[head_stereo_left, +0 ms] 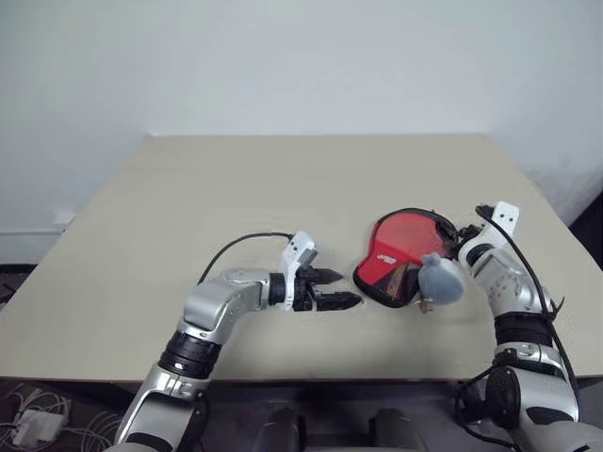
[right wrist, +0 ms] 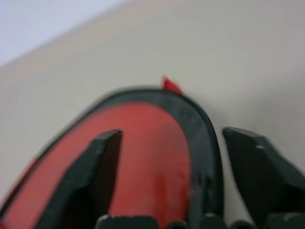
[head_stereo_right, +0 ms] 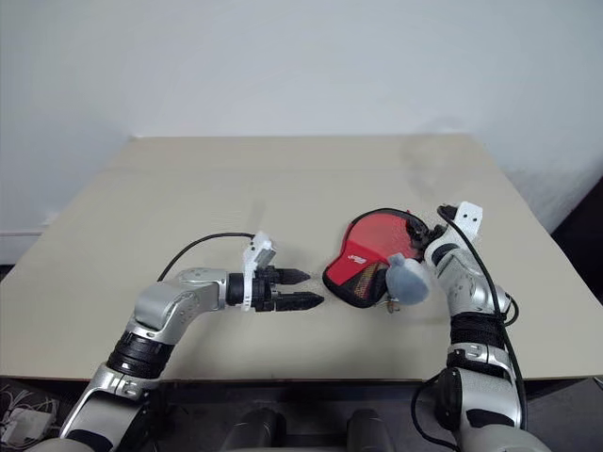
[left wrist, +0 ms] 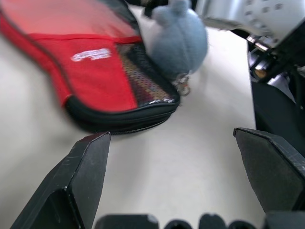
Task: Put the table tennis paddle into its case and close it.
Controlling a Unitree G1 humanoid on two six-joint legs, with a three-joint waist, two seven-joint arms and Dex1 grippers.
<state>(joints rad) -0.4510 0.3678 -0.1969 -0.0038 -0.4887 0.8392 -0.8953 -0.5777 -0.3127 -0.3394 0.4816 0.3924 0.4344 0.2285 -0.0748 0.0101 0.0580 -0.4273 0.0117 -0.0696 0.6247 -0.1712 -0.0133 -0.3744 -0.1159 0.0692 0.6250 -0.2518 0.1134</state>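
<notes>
A: Lots of bare worktop out ahead and to the left, nothing in the way there.

B: A strip of bare top separates the left gripper, fingers spread, from the case.

A: Right side's crowded: the right gripper straddles the case's rim, and a grey-blue lump sits against its near edge.

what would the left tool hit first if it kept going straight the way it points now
Most likely the case: the open left tool points across the table at its near zipper edge, with bare tabletop between. Depth is hard to judge.
</notes>
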